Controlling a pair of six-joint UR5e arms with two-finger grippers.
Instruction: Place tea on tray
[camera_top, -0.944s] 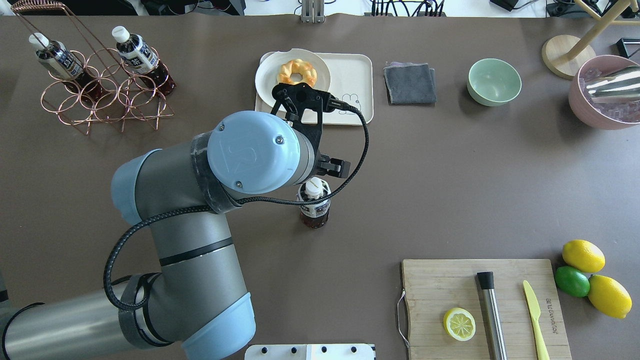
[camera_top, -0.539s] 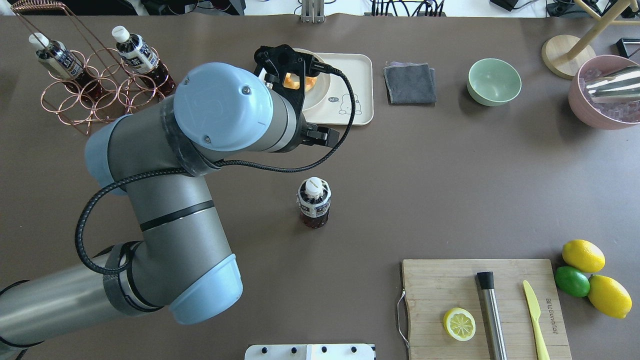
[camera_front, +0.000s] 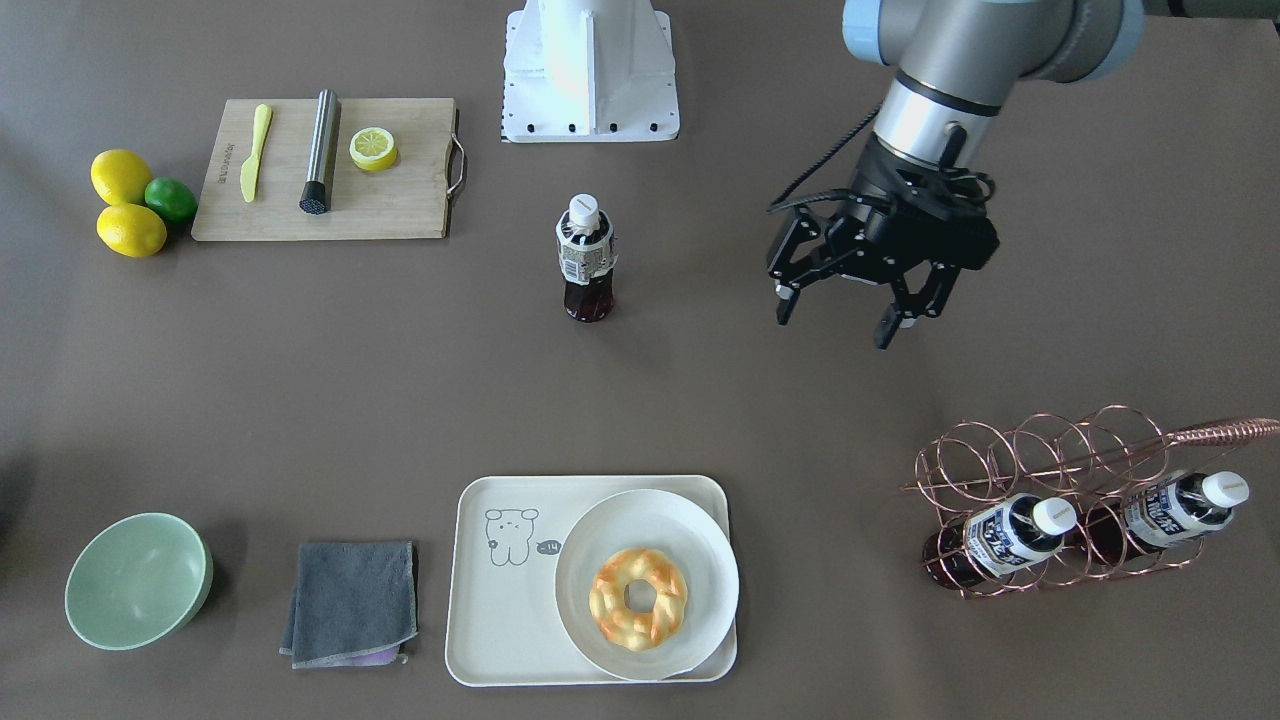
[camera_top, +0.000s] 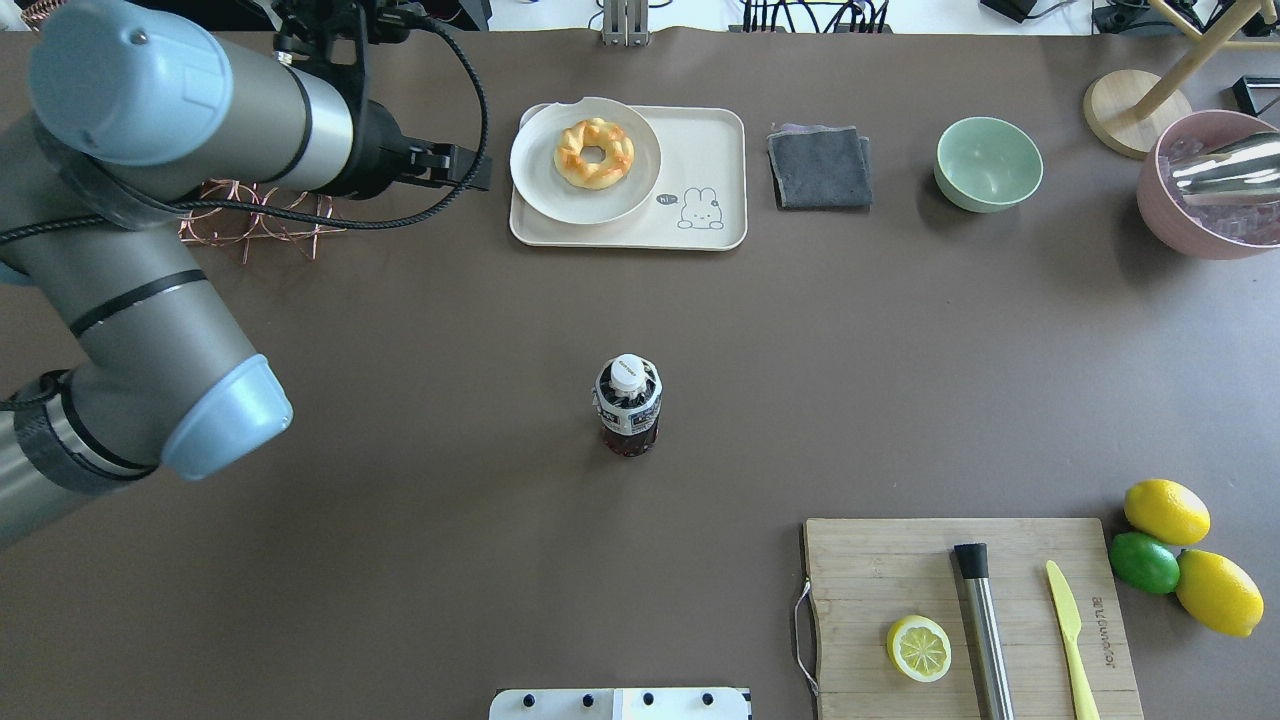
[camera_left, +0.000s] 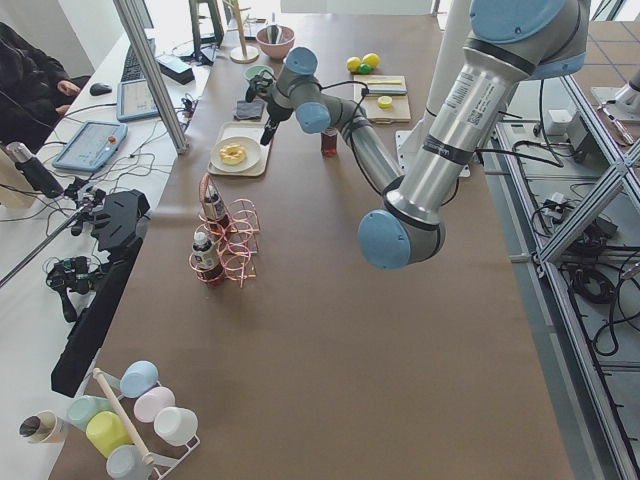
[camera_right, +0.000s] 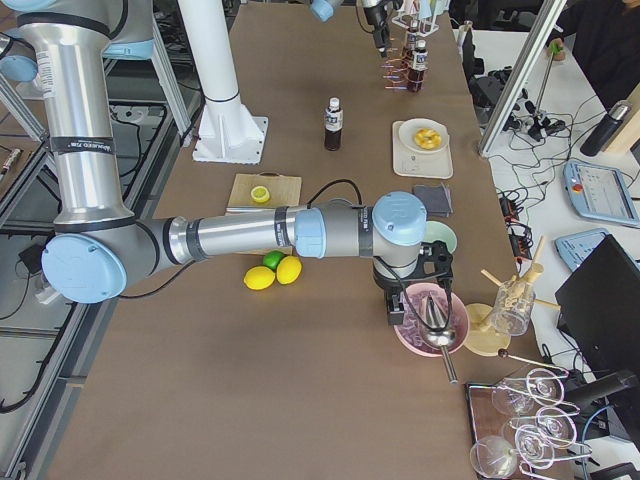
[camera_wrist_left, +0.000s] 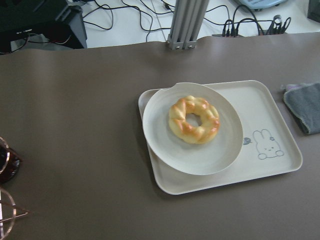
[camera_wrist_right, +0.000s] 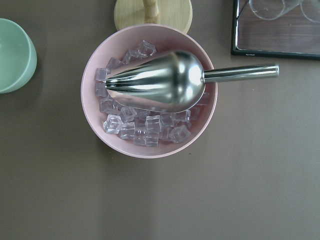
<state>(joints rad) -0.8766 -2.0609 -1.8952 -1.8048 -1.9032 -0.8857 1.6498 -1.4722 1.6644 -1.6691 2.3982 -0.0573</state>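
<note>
Tea (camera_top: 627, 405) upright mid-table; right tool (camera_right: 400, 300) indistinct, seemingly over ice bowl (camera_wrist_right: 84, 97)

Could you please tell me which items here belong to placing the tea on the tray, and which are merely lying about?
Job: tea bottle standing mid-table; tray; open left gripper.

Lying about: plate with doughnut; grey cloth; green bowl; cutting board; lemons; copper rack with two lookalike bottles; ice bowl.
</note>
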